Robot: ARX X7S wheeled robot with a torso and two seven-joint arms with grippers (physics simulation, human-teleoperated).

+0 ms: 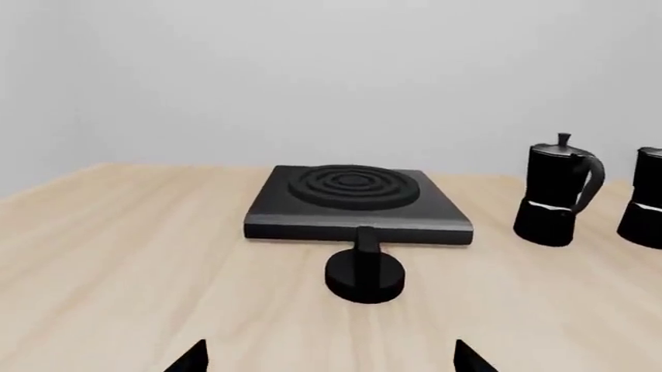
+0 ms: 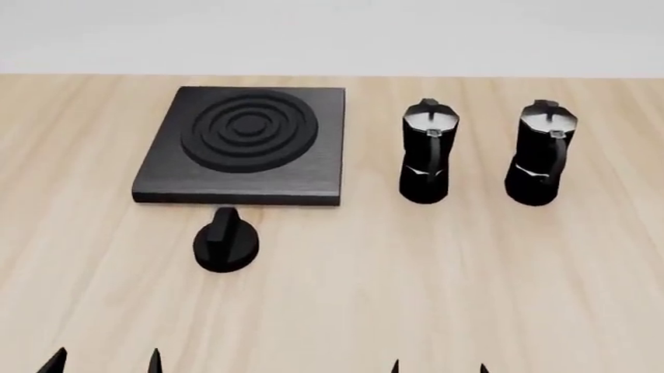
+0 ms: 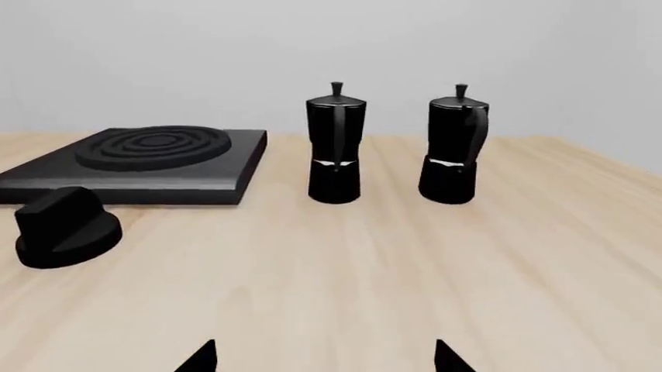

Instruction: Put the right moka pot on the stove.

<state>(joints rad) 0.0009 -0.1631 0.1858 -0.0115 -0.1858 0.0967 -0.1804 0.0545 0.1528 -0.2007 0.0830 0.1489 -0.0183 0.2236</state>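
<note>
The right moka pot (image 2: 539, 155) (image 3: 453, 147) stands upright at the right of the wooden table, glossy black with a silvery lid and a curved handle. It shows cut off at the edge of the left wrist view (image 1: 643, 198). The stove (image 2: 246, 144) (image 1: 357, 203) (image 3: 145, 163) is a flat dark slab with concentric burner rings, lying to the left. My right gripper (image 2: 439, 368) (image 3: 324, 358) hovers open near the table's front edge, well short of the pots. My left gripper (image 2: 104, 364) (image 1: 329, 360) is open too, in front of the stove. Neither holds anything.
A second, identical moka pot (image 2: 428, 155) (image 3: 334, 147) (image 1: 556, 194) stands between the stove and the right pot. A separate black oval knob (image 2: 225, 241) (image 1: 364, 270) (image 3: 64, 226) lies just in front of the stove. The light wooden table (image 2: 415, 272) ends at a pale wall behind.
</note>
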